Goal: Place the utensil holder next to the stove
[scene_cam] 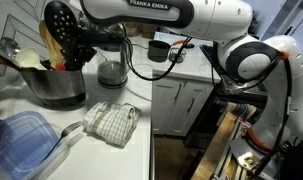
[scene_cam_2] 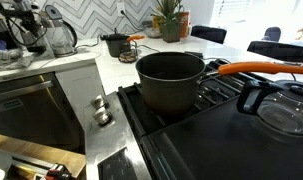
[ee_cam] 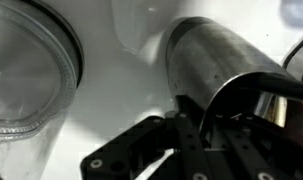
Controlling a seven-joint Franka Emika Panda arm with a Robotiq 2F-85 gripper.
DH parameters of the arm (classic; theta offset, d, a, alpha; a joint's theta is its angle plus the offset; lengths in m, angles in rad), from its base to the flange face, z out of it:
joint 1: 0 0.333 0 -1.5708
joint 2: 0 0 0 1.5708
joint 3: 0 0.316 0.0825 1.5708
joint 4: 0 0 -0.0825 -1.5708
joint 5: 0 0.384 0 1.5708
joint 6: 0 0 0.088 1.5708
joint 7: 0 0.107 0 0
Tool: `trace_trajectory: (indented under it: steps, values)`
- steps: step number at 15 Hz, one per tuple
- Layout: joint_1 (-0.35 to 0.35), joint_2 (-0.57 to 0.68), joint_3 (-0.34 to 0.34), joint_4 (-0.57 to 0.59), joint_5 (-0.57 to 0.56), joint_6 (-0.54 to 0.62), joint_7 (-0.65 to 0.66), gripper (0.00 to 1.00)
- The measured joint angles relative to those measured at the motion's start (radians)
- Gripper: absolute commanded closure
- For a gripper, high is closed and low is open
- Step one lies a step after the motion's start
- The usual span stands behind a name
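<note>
Kitchen w/ white tabletop and herringbone tile backsplash: Panda arm reaches over the clutter, its tool low between the utensil holder and the clear glass kettle. Holder is upright, with wooden spoons and a black slotted spoon fanning up and out of it. In an exterior view it sits just beside the tool, on the side away from the kettle.

Wrist view shows the holder's shiny metal wall hard by the tool, w/ kettle glass opposite. Dark fingers blur together at frame bottom, pinched on the rim.

Stove is well apart from the holder, w/ kettle and small dark pot lined up between them. A larger pot w/ orange handle occupies the nearest burner.

Judgement: holder gripped, carry already begun. Coming move turns on carrying the holder upright and past the kettle toward the counter edge by the stove. Top-heavy utensils may tip or snag the arm.
</note>
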State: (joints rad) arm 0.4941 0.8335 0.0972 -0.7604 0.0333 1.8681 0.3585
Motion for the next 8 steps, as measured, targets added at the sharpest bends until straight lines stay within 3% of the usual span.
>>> trace_trajectory:
  steps: [8]
  values:
    - [0.0, -0.018, -0.025, -0.003, -0.006, -0.024, 0.031, 0.98]
